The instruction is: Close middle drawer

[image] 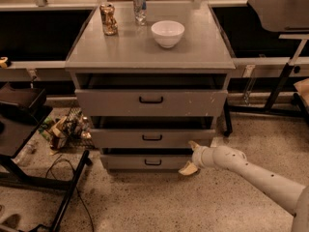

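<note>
The middle drawer [152,137] is the second of three in the grey cabinet [145,52]. It has a low plain front and a small black handle, and it sits nearly flush, with a wide dark gap above it. My gripper [189,157] is at the right end of the drawer fronts, just below the middle drawer's lower right corner. Its two pale fingers are spread, one pointing up at the middle drawer, one down by the bottom drawer [153,162]. It holds nothing. The top drawer [151,100] stands slightly out.
A white bowl [167,33], a crushed can [108,19] and a silver can [139,6] stand on the cabinet top. A black stand [29,129], clutter [63,129] and a cable [63,168] lie on the floor at left. A table leg [282,81] is at right.
</note>
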`<state>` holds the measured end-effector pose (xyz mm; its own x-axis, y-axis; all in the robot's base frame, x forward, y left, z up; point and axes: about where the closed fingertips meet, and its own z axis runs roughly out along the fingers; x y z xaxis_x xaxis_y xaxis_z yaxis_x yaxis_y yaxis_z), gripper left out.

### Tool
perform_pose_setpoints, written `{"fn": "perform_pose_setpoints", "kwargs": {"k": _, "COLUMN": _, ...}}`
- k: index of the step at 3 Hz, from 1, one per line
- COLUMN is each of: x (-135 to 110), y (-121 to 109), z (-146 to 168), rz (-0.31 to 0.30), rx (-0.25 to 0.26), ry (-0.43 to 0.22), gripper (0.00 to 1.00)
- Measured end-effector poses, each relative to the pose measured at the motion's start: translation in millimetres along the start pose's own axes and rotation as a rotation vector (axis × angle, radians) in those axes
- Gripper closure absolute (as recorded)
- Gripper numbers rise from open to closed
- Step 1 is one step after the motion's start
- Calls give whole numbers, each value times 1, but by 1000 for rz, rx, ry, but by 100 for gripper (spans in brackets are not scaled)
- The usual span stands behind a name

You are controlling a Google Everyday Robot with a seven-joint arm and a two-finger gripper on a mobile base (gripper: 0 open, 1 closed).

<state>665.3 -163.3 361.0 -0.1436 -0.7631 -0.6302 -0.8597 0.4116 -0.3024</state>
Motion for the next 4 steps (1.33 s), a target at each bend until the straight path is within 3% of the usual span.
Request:
{"fn": "perform_pose_setpoints", "kwargs": {"k": 1, "x": -3, "y": -5, "z": 4, "rz": -19, "rx": -12, "ry": 13, "gripper": 40}}
{"fn": "perform_pose_setpoints", "kwargs": {"k": 2, "x": -12, "y": -31, "z": 13, "rz": -61, "rx": -13, "ry": 9, "gripper": 63}}
{"fn": "perform_pose_setpoints", "kwargs": {"k": 3, "x": -13, "y": -76, "z": 17, "rz": -81, "rx": 39, "ry": -22, "gripper": 86}}
{"fn": "perform_pose_setpoints", "kwargs": {"k": 4, "x": -12, "y": -82, "z": 16, "rz": -83, "rx": 52, "ry": -30, "gripper": 100}}
